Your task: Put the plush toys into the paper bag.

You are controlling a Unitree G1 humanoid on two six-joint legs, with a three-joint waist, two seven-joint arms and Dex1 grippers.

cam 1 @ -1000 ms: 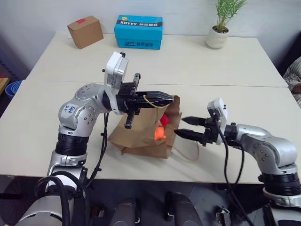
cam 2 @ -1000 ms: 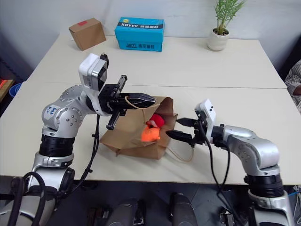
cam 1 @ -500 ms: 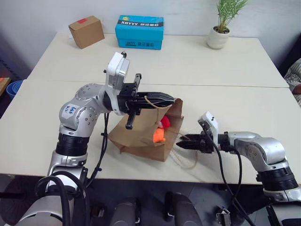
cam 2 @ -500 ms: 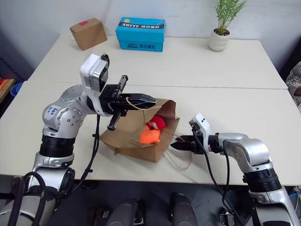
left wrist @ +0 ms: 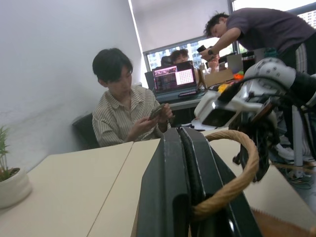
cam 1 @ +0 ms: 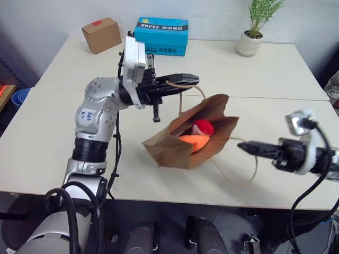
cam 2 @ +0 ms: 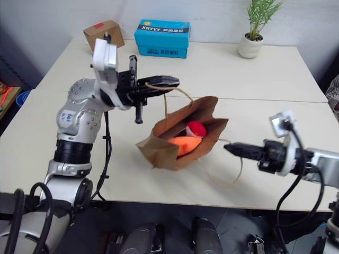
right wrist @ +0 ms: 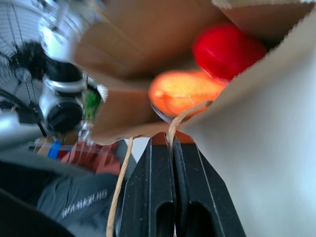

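Left eye view: right hand (cam 1: 244, 146) newly closed

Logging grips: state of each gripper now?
Left gripper: shut on a bag handle.
Right gripper: shut on the other handle.

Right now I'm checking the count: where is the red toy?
In the left eye view, the red toy sits inside the open paper bag at table centre, just above the orange toy.

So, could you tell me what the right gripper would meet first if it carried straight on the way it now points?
Most likely the open mouth of the paper bag. The right gripper, shut on the bag's near handle, points at that opening, where the orange toy lies, though depth is hard to judge.
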